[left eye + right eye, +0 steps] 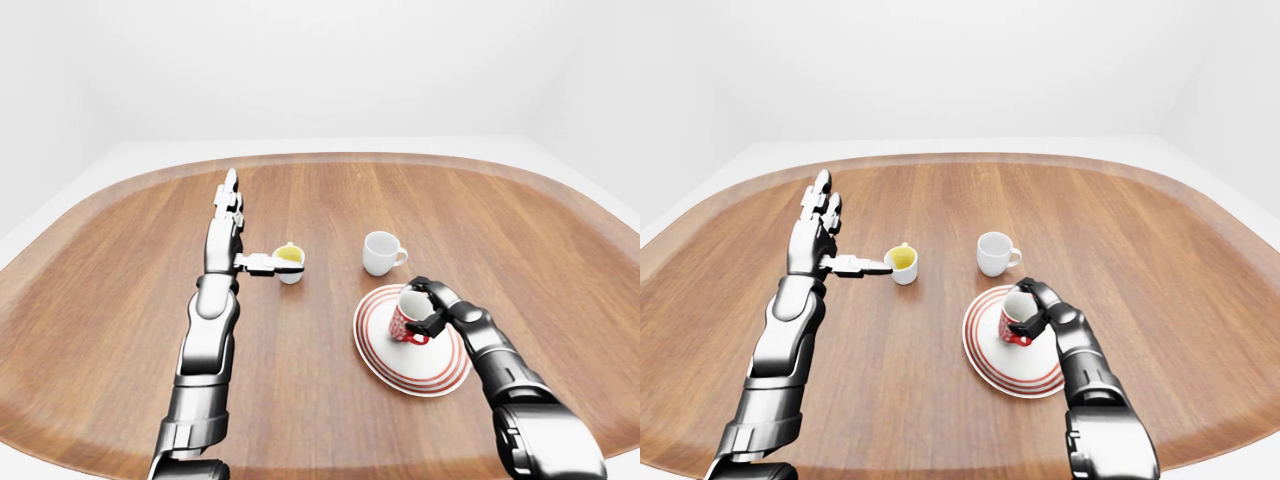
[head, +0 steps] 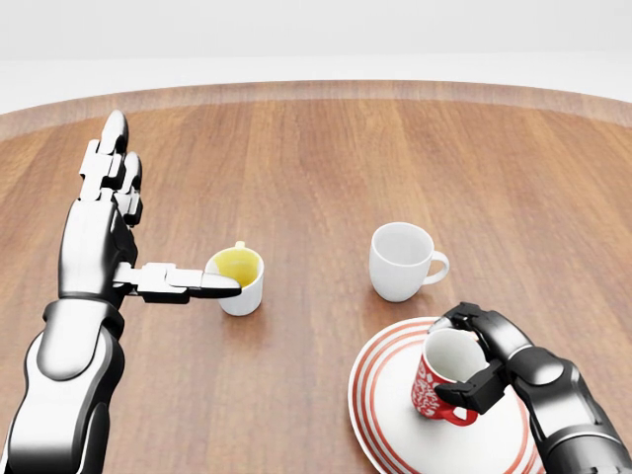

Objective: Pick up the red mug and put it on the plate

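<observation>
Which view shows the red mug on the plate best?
The head view: the red mug fills more of the picture, with the right hand closed round it over the plate. Both eye views show the same mug smaller, farther off.

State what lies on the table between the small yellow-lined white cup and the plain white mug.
Nothing: in the head view only bare brown wooden table separates the small yellow-lined white cup from the plain white mug.
</observation>
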You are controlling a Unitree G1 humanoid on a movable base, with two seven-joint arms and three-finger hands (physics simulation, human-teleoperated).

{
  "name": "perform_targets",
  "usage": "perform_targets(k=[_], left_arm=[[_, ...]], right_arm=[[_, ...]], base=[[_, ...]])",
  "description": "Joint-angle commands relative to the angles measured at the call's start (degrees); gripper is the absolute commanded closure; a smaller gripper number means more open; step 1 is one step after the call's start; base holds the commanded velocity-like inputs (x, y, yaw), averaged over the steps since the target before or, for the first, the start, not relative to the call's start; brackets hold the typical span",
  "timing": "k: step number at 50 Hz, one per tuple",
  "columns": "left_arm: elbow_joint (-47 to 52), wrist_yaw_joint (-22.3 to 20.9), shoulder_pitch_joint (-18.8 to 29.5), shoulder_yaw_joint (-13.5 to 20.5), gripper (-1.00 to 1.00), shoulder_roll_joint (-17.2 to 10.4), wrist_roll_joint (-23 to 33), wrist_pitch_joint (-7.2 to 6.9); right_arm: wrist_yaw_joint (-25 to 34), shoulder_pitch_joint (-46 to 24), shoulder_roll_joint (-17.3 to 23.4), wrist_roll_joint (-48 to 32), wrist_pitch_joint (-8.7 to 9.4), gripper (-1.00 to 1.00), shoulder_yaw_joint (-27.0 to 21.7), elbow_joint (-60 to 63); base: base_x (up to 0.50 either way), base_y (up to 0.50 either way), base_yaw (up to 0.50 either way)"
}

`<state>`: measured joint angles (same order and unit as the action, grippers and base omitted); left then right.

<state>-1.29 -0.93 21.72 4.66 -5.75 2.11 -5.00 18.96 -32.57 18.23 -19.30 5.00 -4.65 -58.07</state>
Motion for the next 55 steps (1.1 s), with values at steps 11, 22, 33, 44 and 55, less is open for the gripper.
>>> perform_targets(k=[11, 22, 33, 44, 55], left_arm=[[0.16, 0.02, -0.11, -0.22, -1.00, 0.19, 0.26, 0.00], [0.59, -0.05, -0.40, -0.25, -1.00, 0.31, 0.35, 0.00], [0.32, -0.06, -0.22, -0.12, -1.00, 0.22, 0.25, 0.00], [0.31, -0.06, -0.14, -0.02, -1.00, 0.11, 0.09, 0.00], [3.16, -0.25, 0.45, 0.33, -1.00, -0.23, -0.18, 0.00]], right_arm=[[-1.66, 0.31, 0.59, 0.47, 0.00, 1.00, -0.87, 0.81], [-1.95, 0.12, 0.50, 0.32, 0.00, -1.00, -0.74, 0.28], [-2.23, -0.16, 0.38, 0.29, 0.00, -1.00, -0.63, -0.62], [-2.08, -0.10, 0.43, 0.37, 0.00, -1.00, -0.72, 0.25], [3.12, 3.39, 0.75, 1.67, 0.00, -1.00, -2.81, 22.60]], base=[[0.00, 0.00, 0.00], [0.00, 0.00, 0.00], [0.00, 0.00, 0.00], [0.00, 0.00, 0.00], [0.00, 0.00, 0.00]])
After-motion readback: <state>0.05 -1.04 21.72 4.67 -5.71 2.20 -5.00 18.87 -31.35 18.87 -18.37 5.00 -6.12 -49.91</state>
